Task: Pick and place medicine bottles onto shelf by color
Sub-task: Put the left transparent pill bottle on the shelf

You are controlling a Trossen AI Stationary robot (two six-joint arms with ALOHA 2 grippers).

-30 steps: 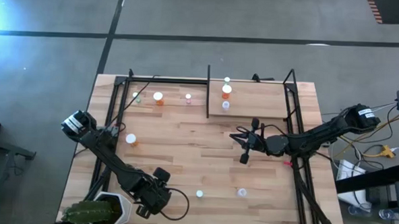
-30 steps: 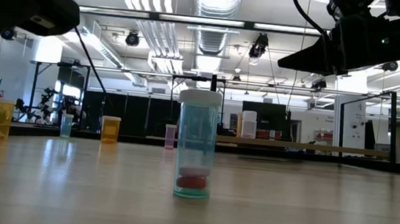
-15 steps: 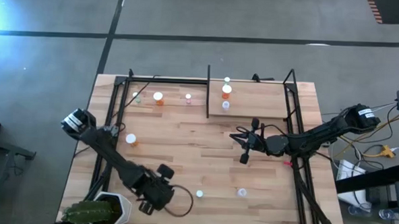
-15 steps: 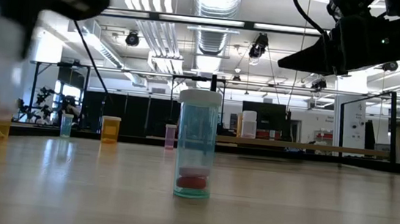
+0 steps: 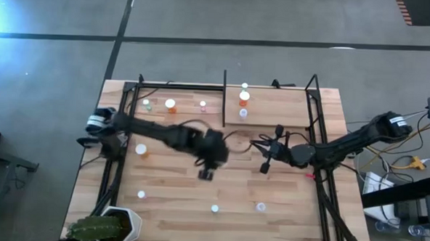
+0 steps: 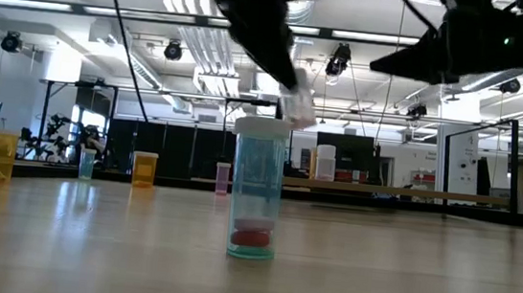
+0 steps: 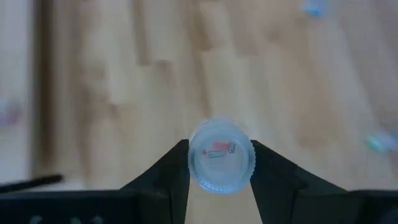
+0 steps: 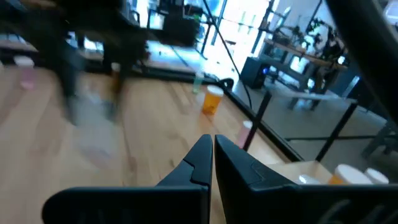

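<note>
Left claw [image 5: 206, 174] is out over the middle of the worktop [image 5: 197, 192], and it's gripping a clear bottle [image 7: 221, 155], fingers [image 7: 166, 173] pinched on either side of the white-capped little cylinder, something red showing inside. Right claw [image 5: 265, 168] hangs at about three o'clock from centre, its two fingertips [image 8: 200, 158] pressed together with nothing between them. Up at twelve o'clock, the shelf [image 5: 274, 108] carries an orange bottle [image 5: 243, 99] just right of the black divider bar [image 5: 224, 99], with a second orange bottle [image 5: 170, 105] left of it. A bluish bottle [image 6: 257, 186] stands upright near the six o'clock edge, red pills at its bottom.
</note>
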